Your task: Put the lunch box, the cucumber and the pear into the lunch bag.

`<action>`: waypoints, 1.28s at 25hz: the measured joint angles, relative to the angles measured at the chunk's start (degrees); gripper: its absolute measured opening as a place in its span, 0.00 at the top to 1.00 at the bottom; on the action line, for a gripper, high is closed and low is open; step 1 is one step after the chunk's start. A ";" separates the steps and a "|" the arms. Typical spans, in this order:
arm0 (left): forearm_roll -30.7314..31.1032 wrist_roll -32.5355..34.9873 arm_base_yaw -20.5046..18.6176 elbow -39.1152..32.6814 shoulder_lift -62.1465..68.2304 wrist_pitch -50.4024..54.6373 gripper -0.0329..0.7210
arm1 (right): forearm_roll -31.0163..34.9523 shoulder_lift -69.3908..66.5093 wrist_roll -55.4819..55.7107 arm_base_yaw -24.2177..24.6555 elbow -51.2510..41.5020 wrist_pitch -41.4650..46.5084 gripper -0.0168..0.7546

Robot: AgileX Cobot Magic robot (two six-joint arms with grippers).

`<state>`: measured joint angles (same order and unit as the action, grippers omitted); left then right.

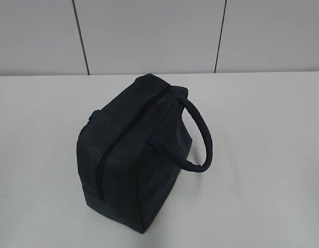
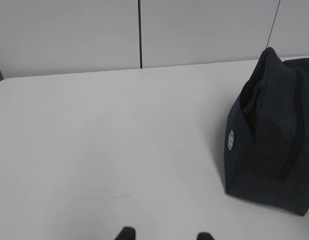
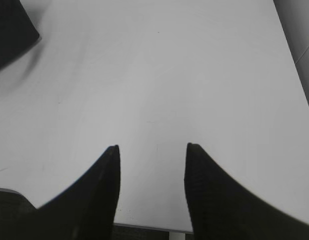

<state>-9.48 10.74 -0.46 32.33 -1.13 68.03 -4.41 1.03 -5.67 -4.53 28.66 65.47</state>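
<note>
The lunch bag (image 1: 136,155) sits in the middle of the exterior view, on a white table (image 1: 262,155). It is a dark blue, boxy bag. Its zipper (image 1: 129,135) runs along the top, from the upper right down to the lower left, and it looks closed. A thick round handle (image 1: 203,137) loops out on the right side of the bag. Behind the table is a pale wall (image 1: 149,31) with thin dark lines.

No arm shows in the exterior view.

In the left wrist view, the lunch bag stands at the right edge of the frame, on the table. A small white round mark (image 2: 231,140) is on its side. The left gripper (image 2: 164,236) only peeks in at the very bottom of the frame, as two little dark tips. There is a gap between the tips, and only bare table lies there. The bag is up and to the right of them, well apart.

In the right wrist view, the right gripper (image 3: 152,165) shows two big dark fingers (image 3: 102,190) at the bottom of the frame. They stand apart with an open gap and hold nothing. Only white table is between them. A dark corner of the lunch bag shows in the upper left of the frame, far from the fingers.
</note>
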 joint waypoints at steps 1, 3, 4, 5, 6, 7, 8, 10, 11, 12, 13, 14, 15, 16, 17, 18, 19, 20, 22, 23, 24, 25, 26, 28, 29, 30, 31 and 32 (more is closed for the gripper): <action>0.00 0.00 0.00 0.00 0.00 -0.12 0.64 | 0.00 0.00 0.00 0.00 0.00 0.00 0.53; 0.00 0.00 0.00 0.00 0.00 -0.39 0.64 | 0.00 0.00 0.00 0.00 0.00 0.00 0.53; 0.00 0.00 0.00 0.00 0.00 -0.66 0.64 | 0.00 0.00 0.00 0.00 0.00 0.00 0.53; 0.00 0.00 0.00 -0.16 0.00 -1.13 0.64 | 0.00 0.00 -0.02 0.00 0.00 0.00 0.53; 0.00 0.00 0.00 -0.50 0.00 -1.69 0.64 | 0.00 0.00 -0.02 0.00 0.00 0.00 0.53; 0.05 0.00 0.00 -0.92 0.00 -2.10 0.64 | 0.00 0.00 -0.02 0.00 0.00 0.00 0.53; 0.05 0.00 0.00 -1.35 0.00 -2.68 0.64 | 0.00 0.00 -0.12 0.00 0.00 0.00 0.53; 0.05 0.00 0.00 -1.88 0.00 -3.53 0.64 | 0.00 0.00 -0.12 0.00 0.00 0.00 0.53; 0.05 0.00 0.00 -1.92 0.00 -3.81 0.64 | 0.00 0.00 -0.12 0.00 0.00 0.00 0.53; 0.05 0.00 0.00 -2.00 0.00 -3.99 0.64 | 0.00 0.00 -0.12 0.00 0.00 0.00 0.53; 0.05 0.00 0.00 -2.00 0.00 -3.99 0.64 | 0.00 0.00 -0.12 0.00 0.00 0.00 0.53; 0.05 0.00 0.00 -2.00 0.00 -4.10 0.64 | 0.00 0.00 -0.12 0.00 0.00 0.00 0.53; 0.05 0.00 0.00 -2.00 0.00 -4.10 0.64 | 0.00 0.00 -0.12 0.00 0.00 0.00 0.53; 0.05 0.00 0.00 -2.00 0.00 -4.10 0.64 | 0.00 0.00 -0.12 0.00 0.00 0.00 0.53; 0.05 0.00 0.00 -2.00 0.00 -4.10 0.64 | 0.00 0.00 -0.12 0.00 0.00 0.00 0.53; 0.05 0.00 0.00 -2.00 0.00 -4.10 0.64 | 0.00 0.00 -0.12 0.00 0.00 0.00 0.53; 0.05 0.00 0.00 -2.00 0.00 -4.10 0.64 | 0.00 0.00 -0.12 0.00 0.00 0.00 0.53; 0.05 0.00 0.00 -2.00 0.00 -4.15 0.64 | 0.00 0.00 -0.12 0.00 0.00 0.00 0.53; 0.05 0.00 0.00 -2.00 0.00 -4.15 0.64 | 0.00 0.00 -0.12 0.00 0.00 0.00 0.53; 0.05 0.00 0.00 -2.00 0.00 -4.15 0.64 | 0.00 0.00 -0.12 0.00 0.00 0.00 0.53; 0.05 0.00 0.00 -2.00 0.00 -4.15 0.64 | 0.00 0.00 -0.12 0.00 0.00 0.00 0.53; 0.05 0.00 0.00 -2.00 0.00 -4.15 0.64 | 0.00 0.00 -0.12 0.00 0.00 0.00 0.53; 0.05 0.00 0.00 -2.00 0.00 -4.15 0.64 | 0.00 0.00 -0.12 0.00 0.00 0.00 0.53; 0.05 0.00 0.00 -2.00 0.00 -4.15 0.64 | 0.00 0.00 -0.12 0.00 0.00 0.00 0.53; 0.05 0.00 0.00 -2.00 0.00 -4.15 0.64 | 0.00 0.00 -0.12 0.00 0.00 0.00 0.53; 0.05 0.00 0.00 -2.00 0.00 -4.15 0.64 | 0.00 0.00 -0.12 0.00 0.00 0.00 0.53; 0.05 0.00 0.00 -2.00 0.00 -4.15 0.64 | 0.00 0.00 -0.12 0.00 0.00 0.00 0.53; 0.05 0.00 0.00 -2.00 0.00 -4.15 0.64 | 0.00 0.00 -0.12 0.00 0.00 0.00 0.53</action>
<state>-9.42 10.74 -0.46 30.33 -1.13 63.88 -4.41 1.03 -5.79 -4.53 28.66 65.47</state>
